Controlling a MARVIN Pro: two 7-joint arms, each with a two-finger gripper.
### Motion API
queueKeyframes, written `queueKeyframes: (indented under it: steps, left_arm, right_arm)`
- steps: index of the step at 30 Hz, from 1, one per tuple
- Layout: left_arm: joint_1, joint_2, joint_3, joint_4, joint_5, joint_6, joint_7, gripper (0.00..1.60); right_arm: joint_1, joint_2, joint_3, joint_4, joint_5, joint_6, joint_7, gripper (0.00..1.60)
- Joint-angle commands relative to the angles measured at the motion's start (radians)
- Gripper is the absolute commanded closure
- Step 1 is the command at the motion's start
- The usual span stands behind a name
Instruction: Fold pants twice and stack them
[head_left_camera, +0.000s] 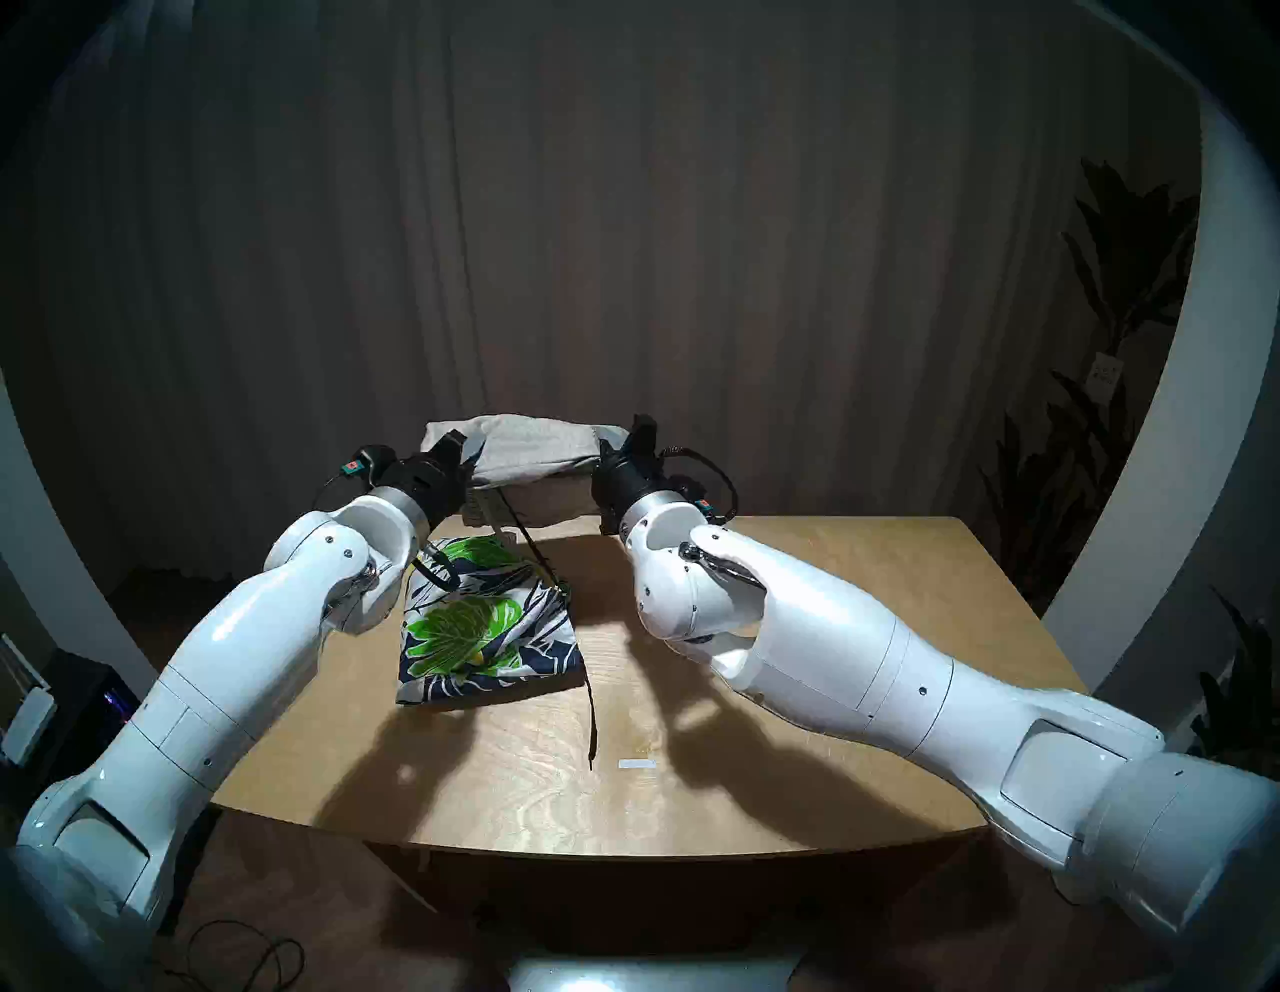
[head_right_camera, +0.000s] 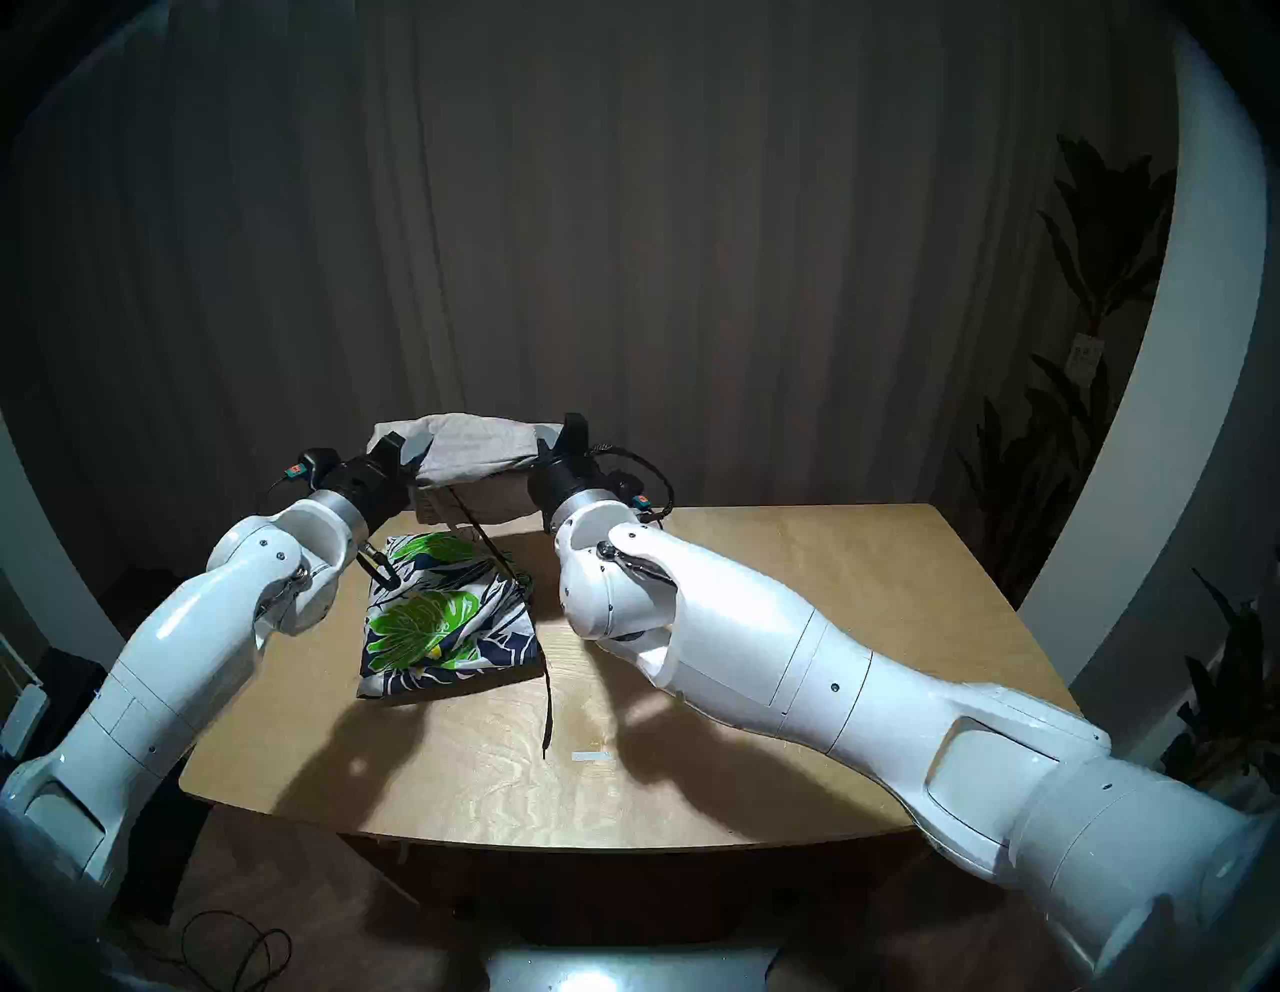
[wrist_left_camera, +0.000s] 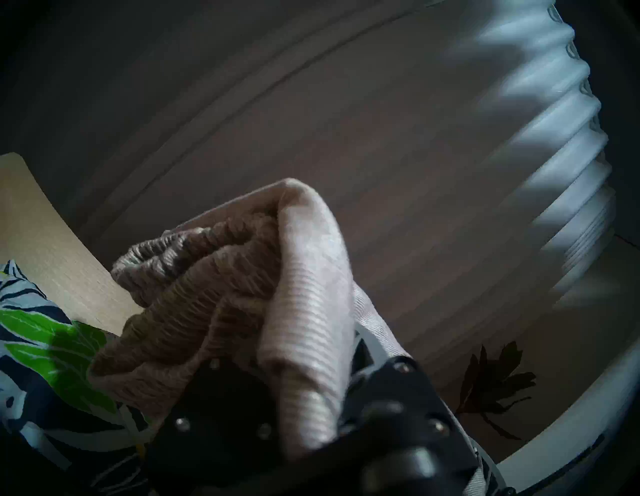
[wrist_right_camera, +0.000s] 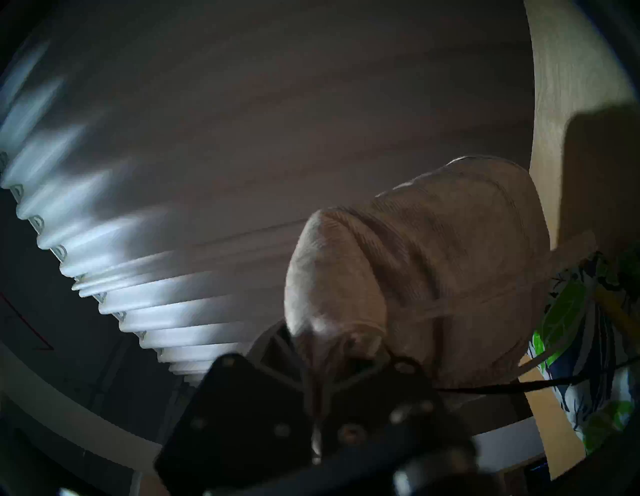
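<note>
The light-grey knit pants hang folded in the air over the table's far edge, stretched between both grippers. My left gripper is shut on their left end, the ribbed fabric bunched between its fingers. My right gripper is shut on their right end. The leaf-print pants lie folded on the table below and in front of the grey pair, just right of my left forearm. Their black drawstring trails toward the front.
A small white strip lies on the table near the drawstring's tip. A dark curtain hangs behind the table. A tall plant stands at the far right, and a cable lies on the floor at the front left.
</note>
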Motion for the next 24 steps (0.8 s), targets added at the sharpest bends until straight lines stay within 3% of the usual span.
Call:
queueKeyframes:
  steps: [1,13,19,24]
  left_arm:
    - [0.055,0.051,-0.038,0.054,0.055,-0.073,-0.107,1.60]
    - [0.165,0.023,-0.019,0.128,0.114,-0.193,-0.234,1.60]
    - [0.201,0.004,-0.004,0.160,0.107,-0.203,-0.254,1.60]
    - [0.228,0.006,0.015,0.173,0.108,-0.186,-0.250,1.60]
  right_arm:
    - [0.029,-0.045,-0.037,0.036,-0.053,0.036,0.050,1.60]
    - [0.056,-0.099,-0.115,0.185,-0.077,0.136,0.062,1.60]
    - [0.033,-0.057,-0.146,0.164,-0.088,0.182,0.076,1.60]
    - [0.003,-0.002,-0.189,0.094,-0.098,0.196,0.056,1.60]
